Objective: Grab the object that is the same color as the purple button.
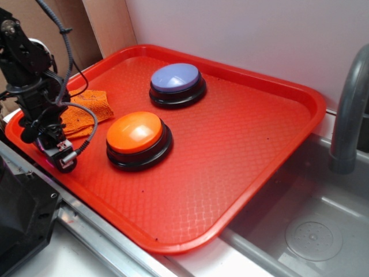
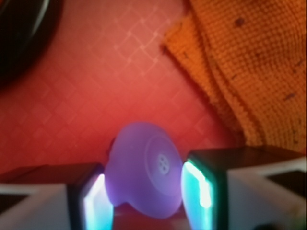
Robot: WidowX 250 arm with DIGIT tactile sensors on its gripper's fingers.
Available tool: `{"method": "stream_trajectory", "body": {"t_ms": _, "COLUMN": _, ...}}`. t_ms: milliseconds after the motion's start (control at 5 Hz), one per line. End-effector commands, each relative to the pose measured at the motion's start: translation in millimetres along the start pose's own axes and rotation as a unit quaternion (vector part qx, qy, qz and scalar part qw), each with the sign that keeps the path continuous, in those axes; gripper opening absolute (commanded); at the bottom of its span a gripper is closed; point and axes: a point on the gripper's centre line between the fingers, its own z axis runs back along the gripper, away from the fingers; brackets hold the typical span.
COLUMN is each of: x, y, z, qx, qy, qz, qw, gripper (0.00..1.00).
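The object [image 2: 144, 172], a small lavender-purple lumpy piece, sits between my gripper's [image 2: 144, 191] two fingers in the wrist view. Both lit pads touch its sides, so the gripper is shut on it. It rests low over the red tray [image 2: 96, 86]. In the exterior view my gripper [image 1: 60, 156] is down at the tray's left edge, and the arm hides the object there. The purple button [image 1: 176, 81], a large dome on a black base, stands at the back of the tray [image 1: 230, 144], well away from the gripper.
An orange dome button [image 1: 137, 135] stands just right of the gripper; its black base [image 2: 19, 43] shows top left in the wrist view. An orange cloth [image 1: 86, 109] [image 2: 249, 72] lies close behind. A sink [image 1: 311, 225] and grey faucet [image 1: 349, 109] are at right.
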Motion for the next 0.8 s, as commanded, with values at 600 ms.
{"method": "stream_trajectory", "body": {"t_ms": 600, "x": 51.3, "y": -1.2, "z": 140.7, "qx": 0.008, "qy": -0.021, "qz": 0.11, "qw": 0.994, "gripper": 0.0}}
